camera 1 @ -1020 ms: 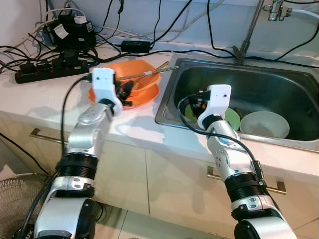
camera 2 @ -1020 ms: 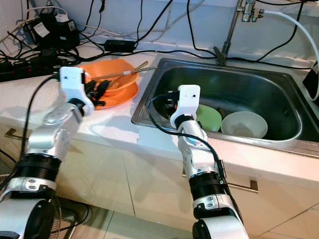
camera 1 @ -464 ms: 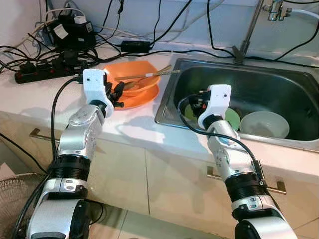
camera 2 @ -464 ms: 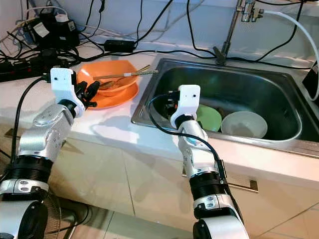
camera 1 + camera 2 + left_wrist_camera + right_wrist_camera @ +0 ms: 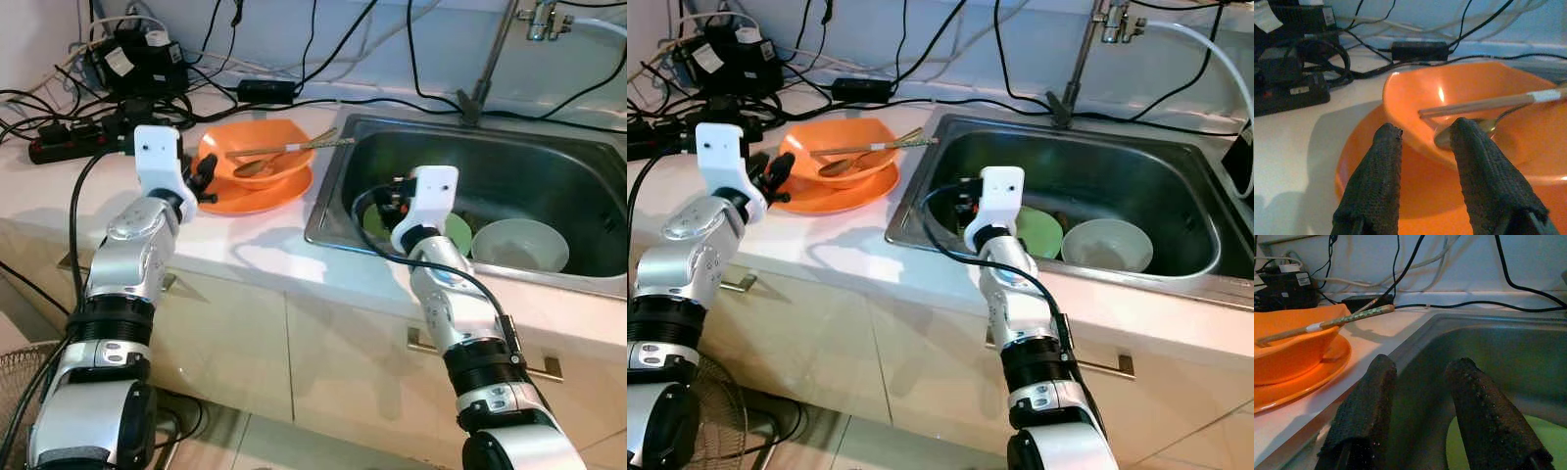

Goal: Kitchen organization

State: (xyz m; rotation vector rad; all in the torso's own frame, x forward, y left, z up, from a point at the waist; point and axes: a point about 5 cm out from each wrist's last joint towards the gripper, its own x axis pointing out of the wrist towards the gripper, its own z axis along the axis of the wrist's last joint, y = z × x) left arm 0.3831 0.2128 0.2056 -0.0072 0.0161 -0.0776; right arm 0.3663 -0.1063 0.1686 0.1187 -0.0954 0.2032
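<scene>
White kitchen countertop [image 5: 88, 196] with a stainless steel sink basin [image 5: 549, 166] set into it on the right. On the counter left of the sink, an orange plastic bowl [image 5: 284, 142] sits on a flat orange plate [image 5: 245, 203]. A metal spoon [image 5: 257, 167] lies in the bowl and a pair of wooden chopsticks [image 5: 294, 148] rests across its rim, tips sticking out right over the sink edge. Left gripper [image 5: 203, 179] held just off the near-left edge of the orange plate, above the counter, black fingers [image 5: 1374, 186] spread apart, nothing between them; in the left wrist view they point at the bowl rim with the spoon bowl just beyond. Right gripper [image 5: 385, 201] sits over the left part of the sink, fingers [image 5: 1364, 406] apart and empty, pointing along the basin's left wall. In the sink: a round light green plate [image 5: 457, 231] partly hidden behind the right wrist, and a white round bowl [image 5: 519, 245] just right of it, near the front wall. Chrome faucet stem [image 5: 490, 64] rises at the far edge of the sink. Far left of the counter: black power strip [image 5: 69, 145], black adapters [image 5: 137, 64] and a tangle of black cables [image 5: 323, 49] along the wall.
</scene>
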